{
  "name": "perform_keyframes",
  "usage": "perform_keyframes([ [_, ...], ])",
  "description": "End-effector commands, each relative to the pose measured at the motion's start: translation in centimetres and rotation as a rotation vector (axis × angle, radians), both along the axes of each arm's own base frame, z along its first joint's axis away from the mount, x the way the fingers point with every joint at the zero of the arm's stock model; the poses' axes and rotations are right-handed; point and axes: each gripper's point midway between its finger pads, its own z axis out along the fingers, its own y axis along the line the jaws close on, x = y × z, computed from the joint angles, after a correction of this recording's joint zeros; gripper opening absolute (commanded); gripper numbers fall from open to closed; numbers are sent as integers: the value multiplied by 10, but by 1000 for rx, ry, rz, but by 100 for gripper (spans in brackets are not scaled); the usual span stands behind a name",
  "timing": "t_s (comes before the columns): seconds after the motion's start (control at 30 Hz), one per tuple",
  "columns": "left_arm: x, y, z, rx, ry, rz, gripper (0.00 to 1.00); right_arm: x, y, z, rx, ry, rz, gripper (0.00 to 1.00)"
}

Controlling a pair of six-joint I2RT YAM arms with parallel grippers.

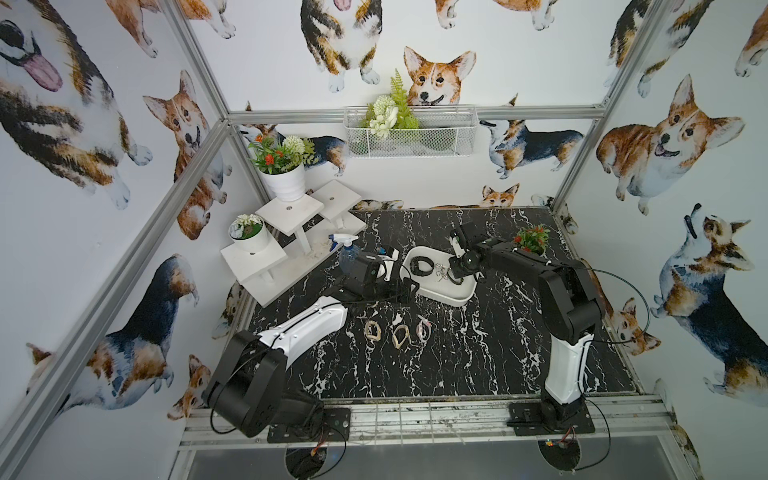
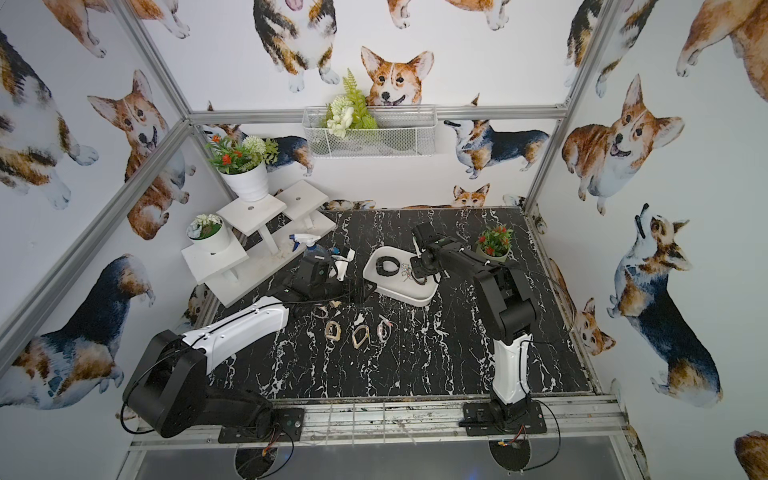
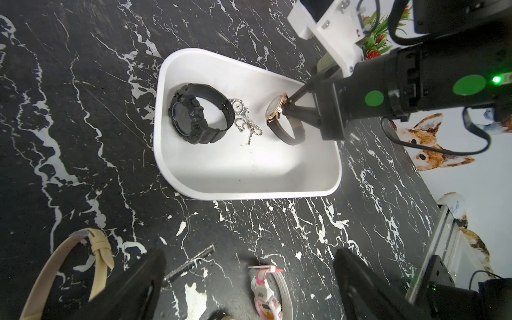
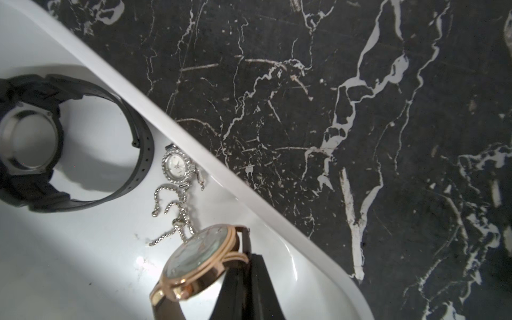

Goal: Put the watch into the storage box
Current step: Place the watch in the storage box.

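Grip check: right gripper [image 3: 286, 104] pinches rose-gold, brown-strapped watch [image 3: 277, 109]; left gripper [image 3: 249, 252] wide, empty.
Watch sits inside shallow white plastic storage box [image 1: 442, 298], 3 o'clock end; top views hide the grip, wrist views show it.

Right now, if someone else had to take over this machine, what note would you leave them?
Right gripper: shut on the brown-strap watch, low inside the box.
Left gripper: open, empty, above the table.
Done: black watch and silver watch lie in the box.
Left: let go of the brown-strap watch; the beige watch and pink watch on the table are probably next.
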Motion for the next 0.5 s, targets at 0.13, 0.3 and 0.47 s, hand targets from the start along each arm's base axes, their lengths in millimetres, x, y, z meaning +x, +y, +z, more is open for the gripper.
perform_keyframes([
  [0.13,2,0,4,20,-33,-17,100,7,-3,-12,-55,9,21,0],
  [0.3,3,1,3,28,-33,-10,100,6,-4,-19,-71,15,31,0],
  [0.47,3,1,4,26,-37,-9,100,5,-5,-23,-77,22,35,1],
])
